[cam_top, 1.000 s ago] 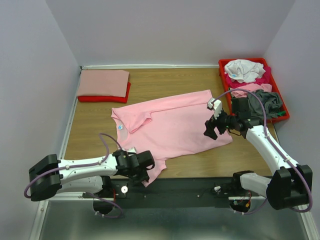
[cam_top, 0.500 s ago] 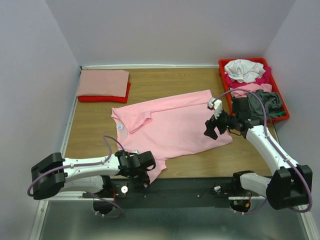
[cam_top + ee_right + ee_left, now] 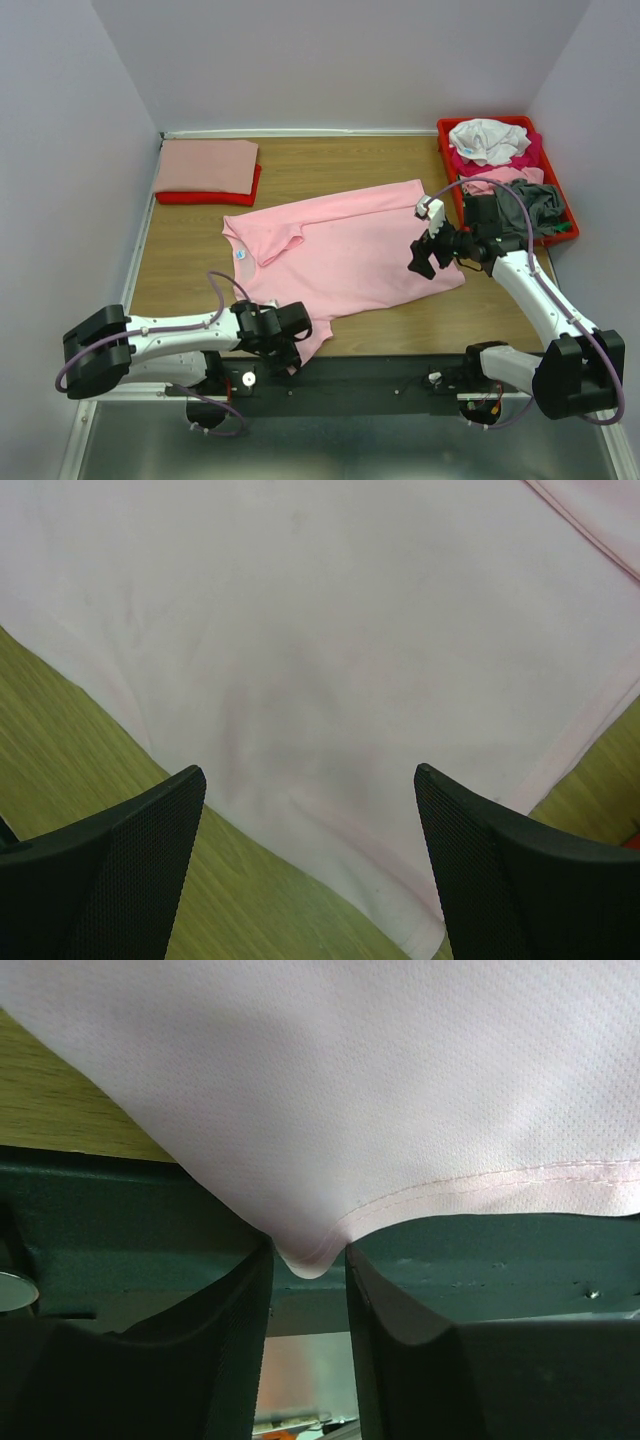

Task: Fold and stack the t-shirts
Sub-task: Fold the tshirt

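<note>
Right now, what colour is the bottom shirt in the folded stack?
Red; the bottom shirt shows best in the top external view.

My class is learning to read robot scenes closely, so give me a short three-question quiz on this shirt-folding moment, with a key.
1. True or false: the right gripper is open above the light pink t-shirt.
2. Where is the folded stack? A) at the far left corner of the table; B) on top of the spread shirt; C) beneath the right arm.
3. What is the left gripper closing on?
Key: 1 true; 2 A; 3 the near edge of the light pink t-shirt.
</note>
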